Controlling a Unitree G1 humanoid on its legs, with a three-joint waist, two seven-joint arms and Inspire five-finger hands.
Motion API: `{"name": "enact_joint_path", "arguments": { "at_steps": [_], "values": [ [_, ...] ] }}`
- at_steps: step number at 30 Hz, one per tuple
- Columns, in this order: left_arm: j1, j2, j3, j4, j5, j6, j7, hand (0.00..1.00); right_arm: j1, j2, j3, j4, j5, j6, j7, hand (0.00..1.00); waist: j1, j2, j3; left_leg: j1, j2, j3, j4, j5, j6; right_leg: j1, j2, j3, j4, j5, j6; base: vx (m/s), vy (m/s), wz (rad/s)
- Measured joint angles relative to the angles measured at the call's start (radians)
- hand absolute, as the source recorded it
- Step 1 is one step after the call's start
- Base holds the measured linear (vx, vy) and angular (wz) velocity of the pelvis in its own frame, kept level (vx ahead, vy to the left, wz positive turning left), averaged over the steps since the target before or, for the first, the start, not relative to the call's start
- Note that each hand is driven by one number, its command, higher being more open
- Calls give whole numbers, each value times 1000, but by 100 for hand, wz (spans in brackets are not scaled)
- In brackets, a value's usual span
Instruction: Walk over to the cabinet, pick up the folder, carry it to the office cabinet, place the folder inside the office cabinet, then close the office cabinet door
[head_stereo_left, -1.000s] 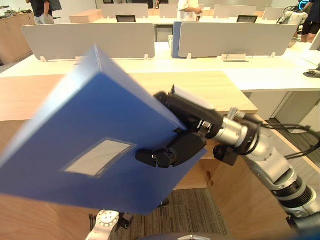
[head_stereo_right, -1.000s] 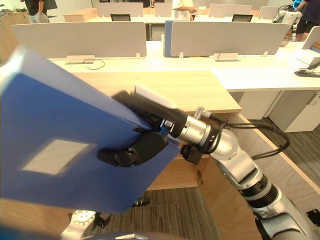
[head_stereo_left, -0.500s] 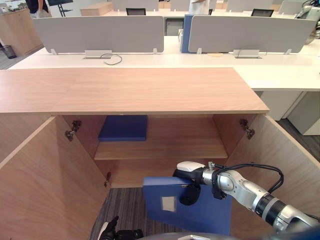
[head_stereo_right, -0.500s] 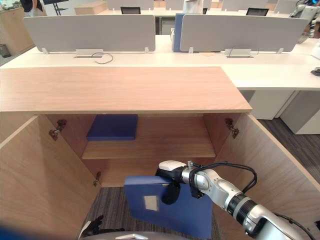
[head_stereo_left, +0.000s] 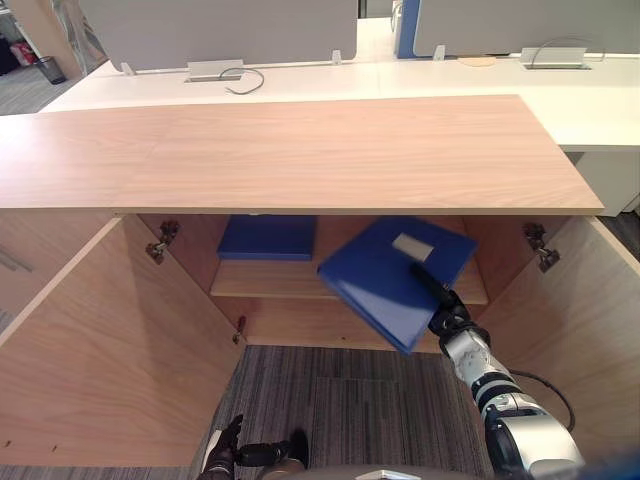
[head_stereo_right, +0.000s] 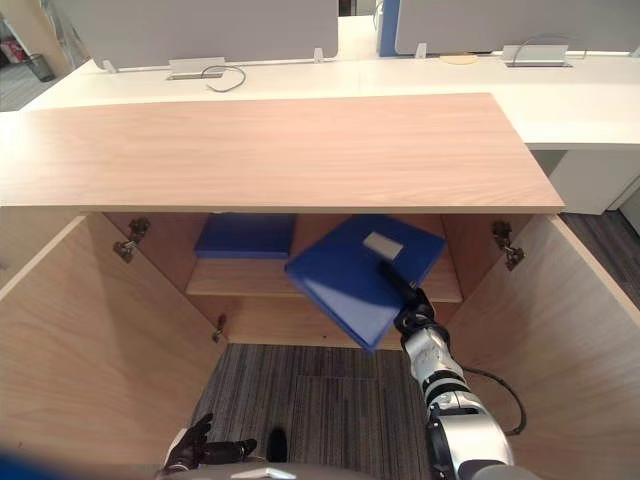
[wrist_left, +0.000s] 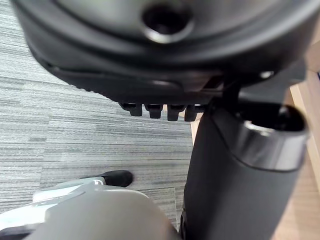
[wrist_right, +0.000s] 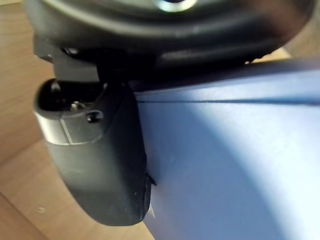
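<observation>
1. The folder (head_stereo_left: 385, 275) is tilted. Its far corner is over the shelf (head_stereo_left: 270, 284) inside the open office cabinet (head_stereo_left: 300, 150), and its near corner hangs out past the shelf's front edge. Your right hand (head_stereo_left: 443, 305) has its fingers closed on the folder's near edge, thumb pressed on the cover.
2. Let go now and it would probably tip off the shelf edge to the floor, because too much of it hangs out.
3. Held by one edge, the folder may swing and catch the underside of the cabinet's top.
4. Pushing it in askew could shove the second folder (head_stereo_left: 268, 238) lying on the shelf to the left.
5. The right door (head_stereo_left: 590, 320) stands near your forearm, so a wide pull-back may knock it.
6. Your left hand (head_stereo_right: 200, 447) hangs low by the floor, fingers relaxed and open.
</observation>
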Motion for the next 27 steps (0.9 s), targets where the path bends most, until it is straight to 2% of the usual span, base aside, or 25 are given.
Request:
{"name": "enact_joint_path", "arguments": {
  "at_steps": [3,5,7,11,12,13,15,18,22,24,27],
  "values": [
    [0,-18,3,-38,-17,0,4,100,0,23,-84,-144,123,-73,-3,0,7,24,38,-71,-9,-37,70,-21,11,-32,-12,-33,41,-13,10,-48,12,36],
    [0,-28,4,-96,-40,-4,4,100,0,21,-114,-249,147,-132,-17,0,23,36,94,-149,-14,-63,212,-79,16,-89,-32,-55,165,-68,13,-117,38,43],
    [-1,-40,4,-165,-55,-15,4,100,1,19,-138,-383,148,-177,-49,0,32,52,131,-311,-30,-95,460,-177,28,-221,-61,-72,401,-174,16,-170,40,40],
    [-13,-56,24,-212,-87,-41,4,100,0,16,-113,-528,149,-188,-62,0,47,65,166,-505,-36,-88,741,-301,34,-409,-97,-45,679,-311,22,-178,41,-4],
    [-16,-62,40,-224,-97,-51,4,100,-3,17,-93,-571,150,-189,-75,0,48,63,172,-566,-36,-77,831,-341,38,-477,-109,-21,779,-355,28,-192,51,-22],
    [-19,-63,46,-226,-101,-58,4,100,-14,16,-84,-583,150,-192,-82,0,48,62,176,-595,-36,-70,873,-358,40,-509,-116,-10,824,-373,31,-203,71,-32],
    [-31,-71,68,-244,-134,-80,-7,100,-85,-41,-37,-583,150,-197,-96,0,50,62,198,-693,-29,-43,1023,-420,49,-625,-130,44,987,-434,48,-162,66,-35],
    [-50,-79,74,-254,-186,-99,-9,100,-195,-84,-26,-583,149,-195,-145,0,57,57,222,-788,-29,-16,1148,-464,58,-738,-144,96,1127,-487,65,-161,84,-21],
    [-69,-98,83,-265,-263,-102,-11,100,-332,-108,-58,-507,148,-173,-194,0,68,46,239,-884,-29,-9,1234,-485,53,-840,-152,125,1228,-518,71,-117,63,-3],
    [-98,-98,87,-264,-277,-102,-9,100,-435,-108,-128,-394,152,-156,-260,0,91,37,247,-920,-31,-8,1262,-486,54,-880,-154,132,1267,-529,70,-85,28,4],
    [-125,-104,102,-249,-285,-95,20,100,-528,-106,-225,-295,179,-155,-337,0,104,29,252,-952,-38,-14,1275,-483,52,-907,-160,128,1288,-535,69,-46,9,11]
  ]
}}
